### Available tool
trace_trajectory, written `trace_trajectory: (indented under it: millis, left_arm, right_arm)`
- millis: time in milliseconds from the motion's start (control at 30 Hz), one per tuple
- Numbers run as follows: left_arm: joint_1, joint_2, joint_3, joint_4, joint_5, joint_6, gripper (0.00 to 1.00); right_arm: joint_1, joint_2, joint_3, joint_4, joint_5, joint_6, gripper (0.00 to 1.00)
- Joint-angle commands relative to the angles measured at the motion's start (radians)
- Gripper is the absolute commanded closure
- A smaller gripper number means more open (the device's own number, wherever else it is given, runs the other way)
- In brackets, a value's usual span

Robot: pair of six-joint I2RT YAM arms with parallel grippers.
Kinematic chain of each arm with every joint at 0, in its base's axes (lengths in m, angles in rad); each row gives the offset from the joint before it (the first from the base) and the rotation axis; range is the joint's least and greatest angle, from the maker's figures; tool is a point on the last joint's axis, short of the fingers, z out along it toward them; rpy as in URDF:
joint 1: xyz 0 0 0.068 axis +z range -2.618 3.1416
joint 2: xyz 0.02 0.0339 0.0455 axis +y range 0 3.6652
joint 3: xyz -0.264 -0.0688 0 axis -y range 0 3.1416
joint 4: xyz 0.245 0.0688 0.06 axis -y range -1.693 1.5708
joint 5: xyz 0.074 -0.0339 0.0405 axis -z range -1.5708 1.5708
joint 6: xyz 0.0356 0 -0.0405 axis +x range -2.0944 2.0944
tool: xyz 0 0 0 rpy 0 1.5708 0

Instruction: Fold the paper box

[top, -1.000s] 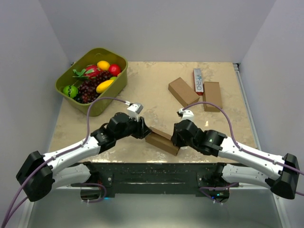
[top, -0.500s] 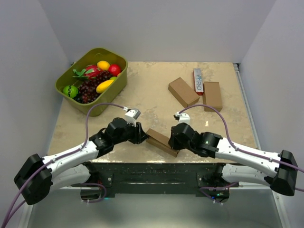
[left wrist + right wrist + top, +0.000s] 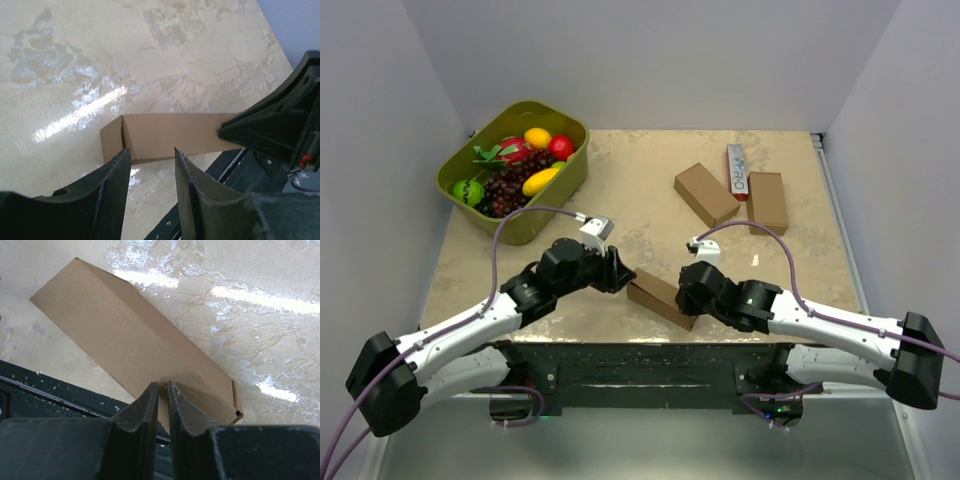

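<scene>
Now: left gripper (image 3: 150,150) opening near paper box (image 3: 660,297) flap; right gripper (image 3: 162,385) nearly pressed together, pinch unclear. Risk: uneven push skids paper box over table (image 3: 650,200) edge.

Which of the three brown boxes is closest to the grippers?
The paper box at the near edge, between the left gripper and right gripper; the other two boxes lie far back by the white carton.

top: overhead, far | wrists: close, downward | shared: paper box (image 3: 658,298)
</scene>
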Motion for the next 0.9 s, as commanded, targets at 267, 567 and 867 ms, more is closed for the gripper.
trace_trajectory:
  millis: [267,567,867]
  left_arm:
    - [0.028,0.118,0.036,0.076,-0.015,0.030,0.56]
    - [0.028,0.168,-0.090,0.121,0.011,0.013,0.64]
    - [0.028,0.164,-0.170,0.156,0.028,0.008,0.70]
  right_arm:
    - [0.013,0.033,-0.050,-0.046,-0.001,0.027,0.82]
    - [0.013,0.038,-0.050,-0.040,-0.001,0.025,0.82]
    - [0.015,0.010,-0.003,-0.086,-0.009,0.037,0.53]
